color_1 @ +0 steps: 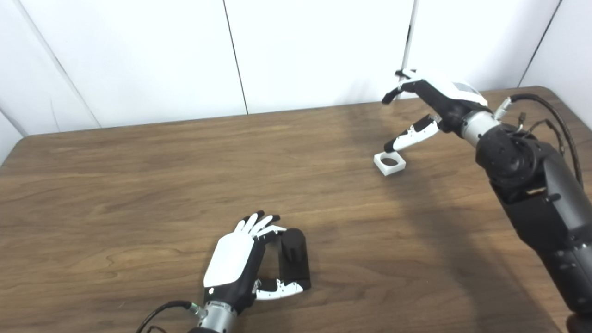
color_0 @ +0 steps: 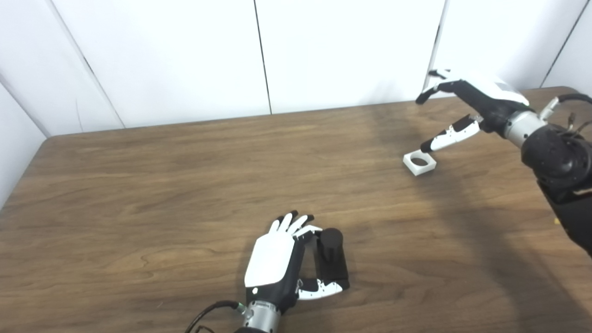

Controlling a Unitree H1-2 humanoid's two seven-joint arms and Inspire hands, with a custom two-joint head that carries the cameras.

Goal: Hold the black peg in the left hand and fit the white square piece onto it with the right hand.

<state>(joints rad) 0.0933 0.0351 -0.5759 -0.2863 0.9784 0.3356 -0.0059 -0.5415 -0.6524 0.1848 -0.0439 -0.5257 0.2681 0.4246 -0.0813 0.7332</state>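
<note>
The black peg (color_0: 331,258), a cylinder on a square black base, stands on the wooden table (color_0: 138,194) near the front centre. My left hand (color_0: 282,259) is beside it on its left, fingers spread and thumb reaching under the base's front, gripping it between thumb and index finger. The white square piece (color_0: 419,163), with a round hole, lies flat at the right rear. My right hand (color_0: 467,106) hovers open just above and behind it, thumb tip close to the piece, fingers stretched out toward the wall.
White wall panels (color_0: 259,55) rise right behind the table's far edge. My right forearm (color_1: 532,185) and its cables occupy the table's right side. The table's left corner (color_0: 44,138) sits near the side wall.
</note>
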